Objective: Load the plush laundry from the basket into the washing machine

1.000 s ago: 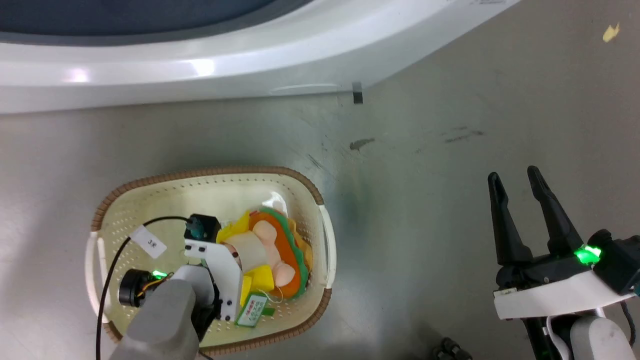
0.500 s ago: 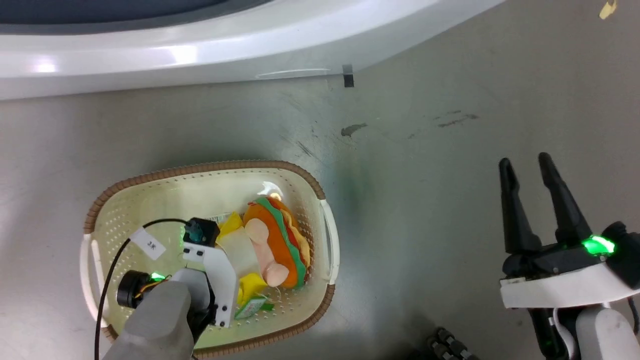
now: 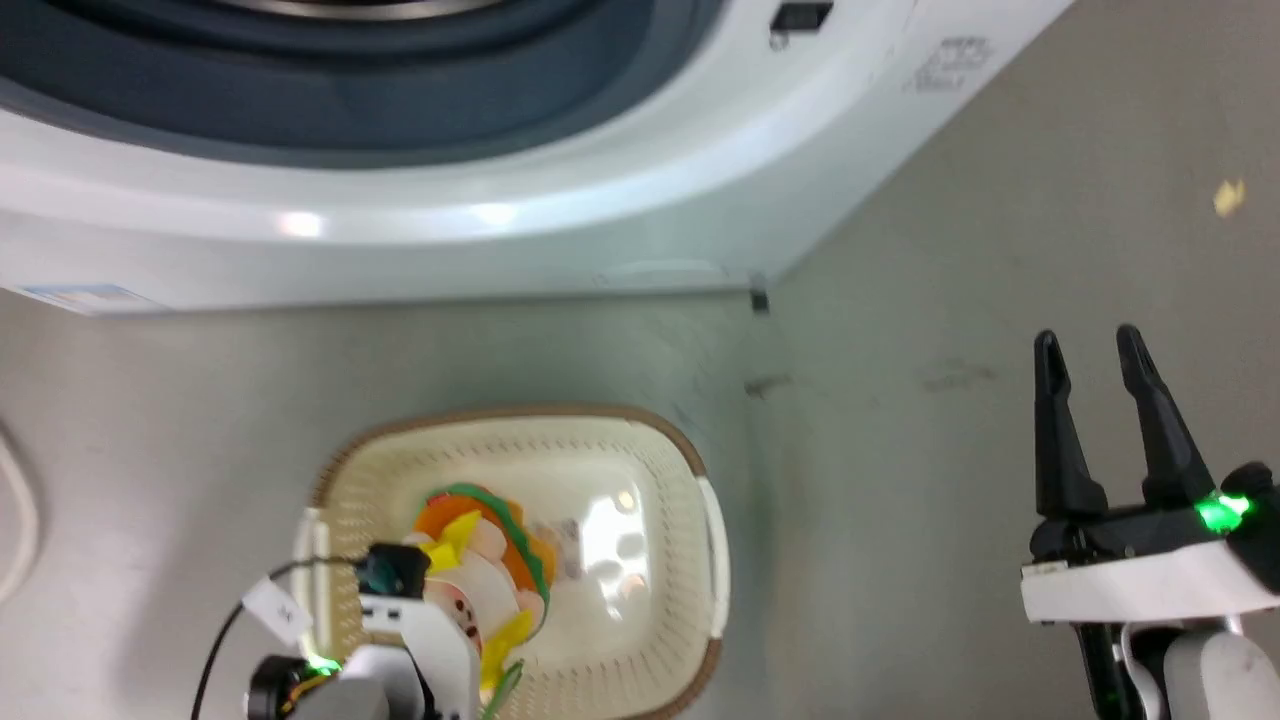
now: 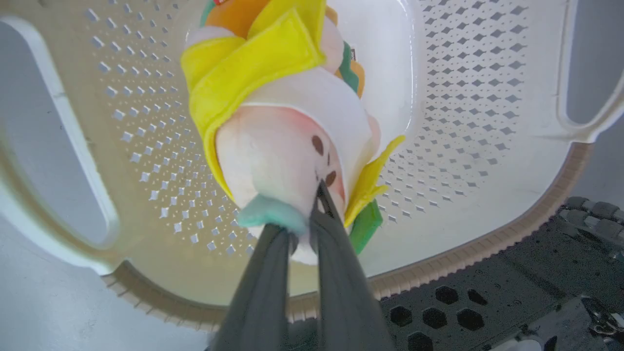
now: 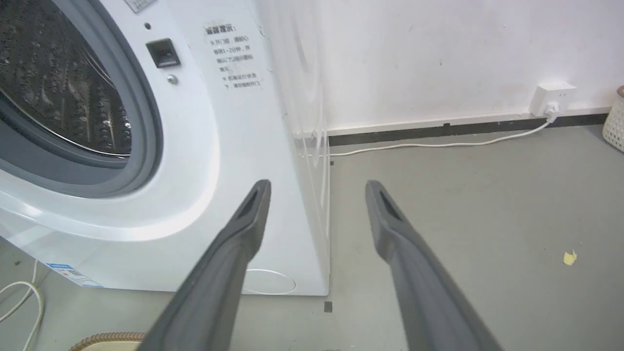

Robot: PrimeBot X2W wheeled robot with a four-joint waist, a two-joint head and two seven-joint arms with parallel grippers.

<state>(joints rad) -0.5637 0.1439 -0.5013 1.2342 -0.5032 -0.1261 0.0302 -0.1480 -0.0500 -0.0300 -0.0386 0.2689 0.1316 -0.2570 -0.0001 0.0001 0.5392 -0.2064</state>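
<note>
1. Big change: the plush toy (image 4: 282, 146) is off the bottom of the basket (image 3: 690, 470) now. A second ago it's lying flat in there, half a second ago it still is, and now it hangs from the left gripper (image 4: 304, 214) over the basket, with the bare bottom showing under it
2. The whole head picture shifts too, so that's the camera tilting up, not stuff moving. More of the washing machine (image 3: 620, 220) shows, including its grey door ring (image 5: 146, 122)
3. For the task I'd say the pick is done and the carry over to the steel drum (image 5: 58, 87) comes next. The toy is still inside the basket's outline though, not at the machine
4. The left arm reaches in from the lower left of the head view, fingers nearly closed, pinching the toy's pale head right by its face, with the body dangling away from them
5. The right gripper (image 3: 1087, 337) hovers over the floor (image 3: 900, 450) well right of the basket, fingers spread apart with nothing in them, pointing toward the machine's corner
</note>
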